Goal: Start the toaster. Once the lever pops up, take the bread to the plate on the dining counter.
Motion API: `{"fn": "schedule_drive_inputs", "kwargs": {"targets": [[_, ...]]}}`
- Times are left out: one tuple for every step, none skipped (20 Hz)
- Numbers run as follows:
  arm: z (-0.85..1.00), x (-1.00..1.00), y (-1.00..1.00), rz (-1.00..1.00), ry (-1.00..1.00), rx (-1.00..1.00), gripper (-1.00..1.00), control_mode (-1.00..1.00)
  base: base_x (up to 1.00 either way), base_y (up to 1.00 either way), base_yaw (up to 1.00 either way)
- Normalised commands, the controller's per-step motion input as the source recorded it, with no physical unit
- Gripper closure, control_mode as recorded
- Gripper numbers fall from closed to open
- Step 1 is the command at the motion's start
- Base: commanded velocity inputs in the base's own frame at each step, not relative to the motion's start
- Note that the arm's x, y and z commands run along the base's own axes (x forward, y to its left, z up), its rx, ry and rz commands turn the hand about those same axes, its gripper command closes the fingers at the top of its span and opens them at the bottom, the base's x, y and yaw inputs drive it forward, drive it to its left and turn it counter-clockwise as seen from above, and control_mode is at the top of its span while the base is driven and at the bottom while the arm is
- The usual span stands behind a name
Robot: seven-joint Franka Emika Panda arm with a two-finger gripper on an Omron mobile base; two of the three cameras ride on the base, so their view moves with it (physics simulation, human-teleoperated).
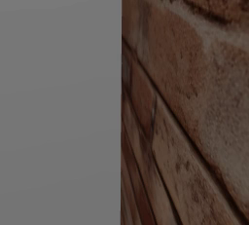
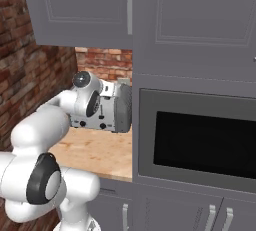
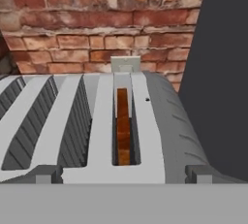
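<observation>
Brick wall (image 3: pixel 97 29): backdrop behind the wood-topped desk (image 2: pixel 95 152).
Toaster (image 2: pixel 117 107): grey, on the desk by the oven.
Bread (image 3: pixel 123 126): sunk in the right-hand slot.
Claw (image 3: pixel 123 174): spread wide above; should likely wait for the lever to pop up, then descend squarely onto the bread.

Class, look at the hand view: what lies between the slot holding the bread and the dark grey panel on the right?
The toaster's ribbed grey side lies between the bread in its slot and the dark panel, seen in the hand view.
</observation>
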Motion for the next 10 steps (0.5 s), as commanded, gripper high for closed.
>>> {"fn": "schedule_drive_inputs", "kwargs": {"targets": [[-0.06, 0.18, 0.00, 0.00, 0.00, 0.00, -1.00, -1.00, 0.00, 0.00, 0.00], [-0.08, 0.18, 0.00, 0.00, 0.00, 0.00, -1.00, -1.00, 0.00, 0.00, 0.00], [-0.09, 0.18, 0.00, 0.00, 0.00, 0.00, -1.00, -1.00, 0.00, 0.00, 0.00], [-0.11, 0.15, 0.00, 0.00, 0.00, 0.00, -1.00, -1.00, 0.00, 0.00, 0.00], [-0.11, 0.11, 0.00, 0.00, 0.00, 0.00, -1.00, -1.00, 0.00, 0.00, 0.00], [-0.10, 0.09, 0.00, 0.00, 0.00, 0.00, -1.00, -1.00, 0.00, 0.00, 0.00], [-0.09, 0.09, 0.00, 0.00, 0.00, 0.00, -1.00, -1.00, 0.00, 0.00, 0.00], [-0.10, 0.10, 0.00, 0.00, 0.00, 0.00, -1.00, -1.00, 0.00, 0.00, 0.00], [-0.11, 0.10, 0.00, 0.00, 0.00, 0.00, -1.00, -1.00, 0.00, 0.00, 0.00], [-0.12, 0.09, 0.00, 0.00, 0.00, 0.00, -1.00, -1.00, 0.00, 0.00, 0.00]]}}
